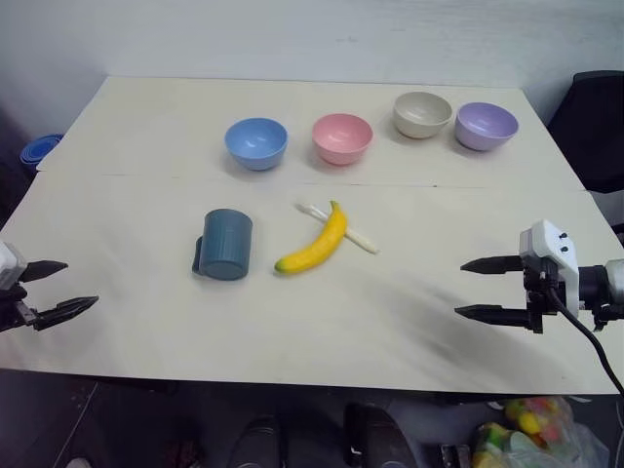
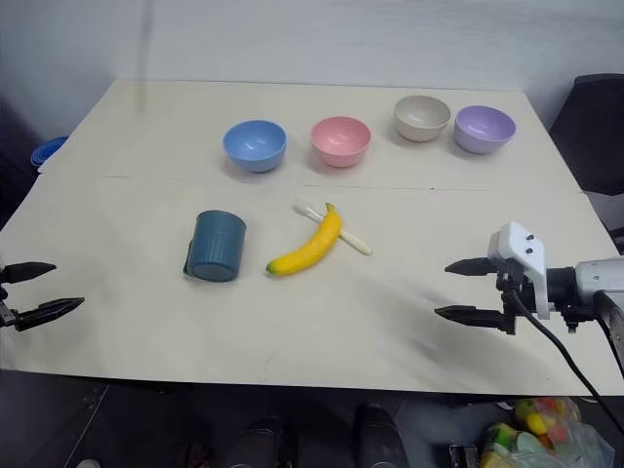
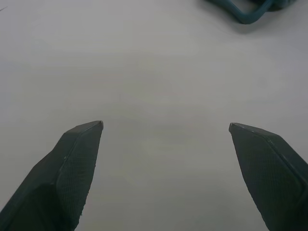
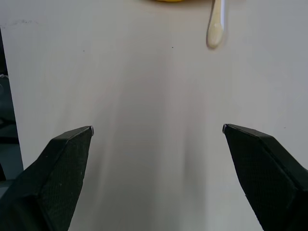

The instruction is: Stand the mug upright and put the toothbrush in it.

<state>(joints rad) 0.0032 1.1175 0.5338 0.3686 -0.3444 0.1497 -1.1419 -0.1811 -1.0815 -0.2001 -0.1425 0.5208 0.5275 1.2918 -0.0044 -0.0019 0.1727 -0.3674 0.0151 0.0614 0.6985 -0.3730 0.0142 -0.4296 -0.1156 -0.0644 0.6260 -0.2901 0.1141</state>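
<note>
The dark teal mug (image 1: 227, 244) lies tipped over on the table left of centre, handle (image 3: 245, 12) toward my left side; its opening is hidden. The slim white toothbrush (image 1: 363, 241) lies slanted at mid-table, its middle covered by the yellow banana (image 1: 317, 244) lying across it. The handle end of the toothbrush (image 4: 216, 29) shows ahead of my right gripper (image 1: 459, 287), which hovers open and empty over the table's right part, well clear of it. My left gripper (image 1: 81, 283) is open and empty at the table's left edge, a good way from the mug.
Along the far side stand a light-blue bowl (image 1: 256, 142), a pink bowl (image 1: 342, 137), a beige bowl (image 1: 422, 113) and a purple bowl (image 1: 486, 125). A black chair (image 1: 595, 127) stands off the right edge. The table (image 1: 390, 322) shows bare surface in front of the mug and banana.
</note>
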